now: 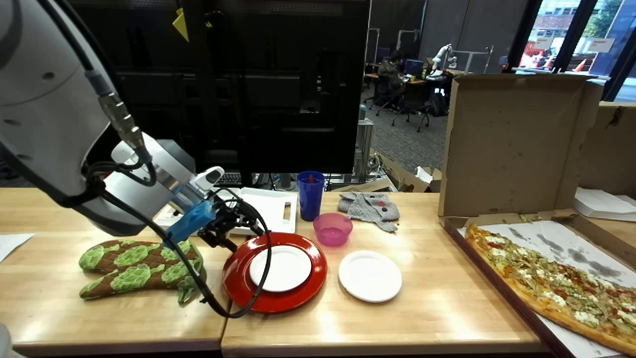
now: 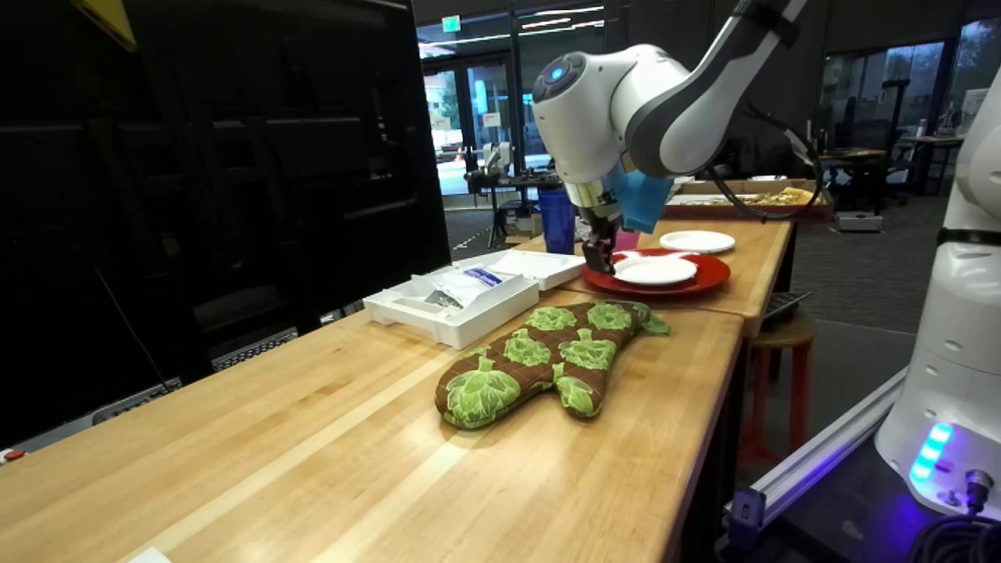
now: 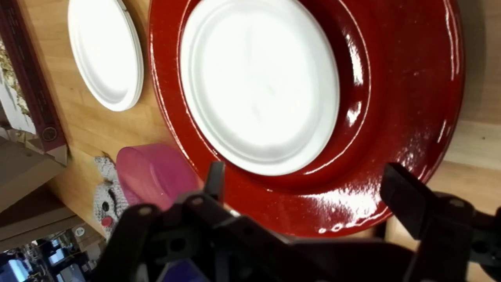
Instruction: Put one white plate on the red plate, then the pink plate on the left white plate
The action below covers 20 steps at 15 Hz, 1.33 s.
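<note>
A white plate (image 1: 280, 268) lies inside the large red plate (image 1: 315, 291), slightly off its centre. Of the two white plates, it is the left one in this exterior view. The second white plate (image 1: 370, 276) rests on the table to the right. Behind them stands the pink plate (image 1: 333, 229), a small translucent dish, partly covered by the gripper in the wrist view. My gripper (image 3: 305, 184) is open, its fingers (image 3: 214, 180) wide apart over the red rim, nothing between them. In an exterior view the gripper (image 2: 600, 262) hangs low beside the white plate's edge; contact cannot be judged.
A blue cup (image 1: 310, 196) and a grey knitted piece (image 1: 370, 208) stand behind the pink plate. A white box (image 2: 461, 301) and a patterned oven mitt (image 2: 539, 356) lie beside the red plate. An open pizza box (image 1: 516, 149) with pizza takes the far right.
</note>
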Motion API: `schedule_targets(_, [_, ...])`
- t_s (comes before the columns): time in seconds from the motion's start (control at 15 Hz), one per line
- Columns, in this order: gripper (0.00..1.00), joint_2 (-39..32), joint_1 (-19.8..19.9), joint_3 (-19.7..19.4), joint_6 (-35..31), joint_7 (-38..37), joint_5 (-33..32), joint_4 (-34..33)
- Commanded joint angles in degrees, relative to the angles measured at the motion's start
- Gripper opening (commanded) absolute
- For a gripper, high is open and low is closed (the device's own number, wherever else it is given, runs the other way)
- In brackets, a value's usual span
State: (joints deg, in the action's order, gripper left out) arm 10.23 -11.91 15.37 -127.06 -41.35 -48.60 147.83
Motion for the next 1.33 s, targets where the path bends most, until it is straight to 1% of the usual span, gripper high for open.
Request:
schedule_targets(0.0, [1.00,6.34,0.53,-0.85,-0.89,-0.55,0.15,2.12])
schedule_targets(0.2, [1.00,9.11,1.92,-1.54,-0.28,-2.22,-0.46,2.12])
schedule_targets(0.4, [1.00,10.48,4.16,-2.88,-0.22,-3.40,-0.74,2.19])
schedule_targets(0.8, [1.00,10.40,9.30,-7.56,-5.13,-4.28,-1.47,2.60])
schedule_targets(1.0, [1.00,9.70,12.13,-8.90,-6.93,-5.79,-3.86,2.26])
schedule_targets(1.07, [1.00,9.69,12.98,-8.88,-7.26,-7.25,-5.71,2.18])
schedule_targets(1.13, [1.00,9.72,13.68,-8.39,-6.19,-9.60,-7.75,1.94])
schedule_targets(1.2, [1.00,9.09,12.32,-9.11,-5.87,-6.27,-4.98,1.48])
schedule_targets(1.27, [1.00,9.02,12.55,-9.24,-5.85,-6.71,-5.43,1.48])
